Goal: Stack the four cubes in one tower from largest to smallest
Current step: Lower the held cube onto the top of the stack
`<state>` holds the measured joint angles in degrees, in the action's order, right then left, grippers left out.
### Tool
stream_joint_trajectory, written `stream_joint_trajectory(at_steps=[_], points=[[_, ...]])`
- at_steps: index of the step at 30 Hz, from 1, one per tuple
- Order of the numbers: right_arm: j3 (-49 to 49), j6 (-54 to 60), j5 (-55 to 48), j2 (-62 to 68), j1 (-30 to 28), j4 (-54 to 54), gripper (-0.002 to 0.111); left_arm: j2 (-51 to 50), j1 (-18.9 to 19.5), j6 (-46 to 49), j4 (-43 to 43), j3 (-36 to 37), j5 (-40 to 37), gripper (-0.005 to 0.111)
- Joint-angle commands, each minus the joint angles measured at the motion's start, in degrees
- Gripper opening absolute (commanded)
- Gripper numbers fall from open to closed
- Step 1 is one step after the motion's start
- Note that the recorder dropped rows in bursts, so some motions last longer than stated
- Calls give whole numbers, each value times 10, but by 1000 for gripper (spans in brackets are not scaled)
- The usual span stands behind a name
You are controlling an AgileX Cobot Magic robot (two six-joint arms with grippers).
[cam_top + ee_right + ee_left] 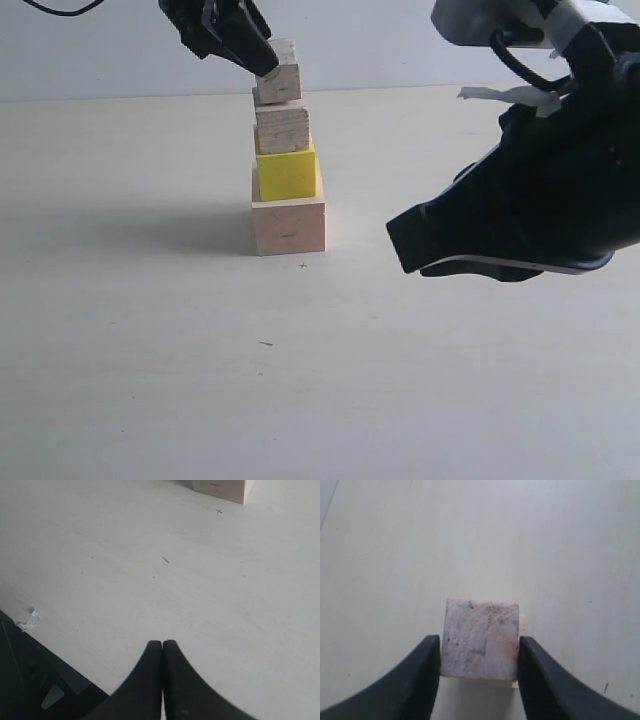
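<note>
The large pale wooden cube stands on the table with the bright yellow cube on it and the grained wooden cube on that. At the top of the column, slightly tilted, is the smallest wooden cube, and my left gripper is shut on it. The left wrist view looks down on that cube between the two black fingers of the left gripper. My right gripper is shut and empty, high over the table to the right of the tower. A corner of the large cube shows there.
A small pencil cross and a short dash mark the table in front of the tower. The right arm's bulky black body fills the right side. In the right wrist view the table edge drops to dark floor beside a white scrap.
</note>
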<state>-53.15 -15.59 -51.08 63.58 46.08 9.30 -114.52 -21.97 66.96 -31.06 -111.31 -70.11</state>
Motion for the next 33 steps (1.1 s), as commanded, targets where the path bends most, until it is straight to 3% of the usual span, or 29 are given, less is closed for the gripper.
stream_joint_trajectory(at_steps=[1, 29, 33], points=[[2, 6, 8, -3, 2, 1, 0, -1, 1, 1, -6, 2, 1, 0], [2, 6, 8, -3, 2, 1, 0, -1, 1, 0, -6, 18, 1, 0], [2, 6, 8, -3, 2, 1, 0, -1, 1, 0, -6, 18, 1, 15]])
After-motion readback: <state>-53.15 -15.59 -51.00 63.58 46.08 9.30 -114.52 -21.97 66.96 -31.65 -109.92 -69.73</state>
